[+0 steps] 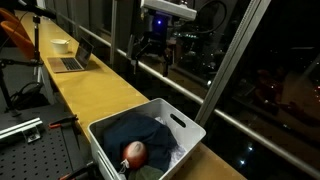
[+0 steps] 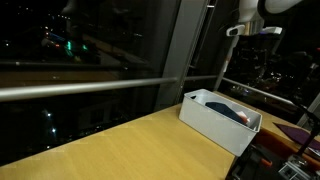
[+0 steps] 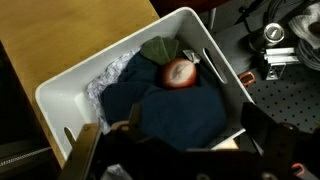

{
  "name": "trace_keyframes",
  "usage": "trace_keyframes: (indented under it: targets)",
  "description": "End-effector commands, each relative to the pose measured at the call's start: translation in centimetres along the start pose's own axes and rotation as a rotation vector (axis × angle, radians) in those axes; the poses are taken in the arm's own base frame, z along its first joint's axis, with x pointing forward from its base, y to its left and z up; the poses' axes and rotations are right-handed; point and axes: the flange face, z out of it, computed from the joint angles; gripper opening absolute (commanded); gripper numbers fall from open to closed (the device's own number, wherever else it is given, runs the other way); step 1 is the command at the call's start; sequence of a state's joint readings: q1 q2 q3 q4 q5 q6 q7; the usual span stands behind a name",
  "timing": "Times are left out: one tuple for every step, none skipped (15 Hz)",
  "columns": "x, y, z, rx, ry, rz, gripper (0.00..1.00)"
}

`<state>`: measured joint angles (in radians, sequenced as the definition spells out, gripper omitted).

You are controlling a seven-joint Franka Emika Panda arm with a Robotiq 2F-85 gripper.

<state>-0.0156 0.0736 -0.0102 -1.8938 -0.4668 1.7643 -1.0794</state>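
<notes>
My gripper (image 1: 152, 52) hangs open and empty, high above the wooden counter and behind the white bin (image 1: 190, 127). In the wrist view the open gripper (image 3: 170, 128) looks down at a slant into the bin (image 3: 62, 88), its two dark fingers (image 3: 264, 135) framing the bottom edge. A dark blue cloth (image 3: 180, 112) fills most of the bin. A round red-orange object (image 3: 180, 72) lies on the cloth near the far wall, and a green item (image 3: 160, 49) sits beside it. The same red object (image 1: 134, 152) shows in an exterior view. Nothing touches the fingers.
The long wooden counter (image 1: 110, 90) runs beside a dark window with metal rails. A laptop (image 1: 72, 60) and a white bowl (image 1: 60, 45) sit at its far end. A perforated metal bench (image 3: 290, 105) with cables and fittings lies next to the bin (image 2: 215, 122).
</notes>
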Motion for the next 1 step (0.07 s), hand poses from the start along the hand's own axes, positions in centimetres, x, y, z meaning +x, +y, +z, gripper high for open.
trace_keyframes:
  targets:
    - [0.0, 0.01, -0.05, 0.001, 0.0, 0.0, 1.0]
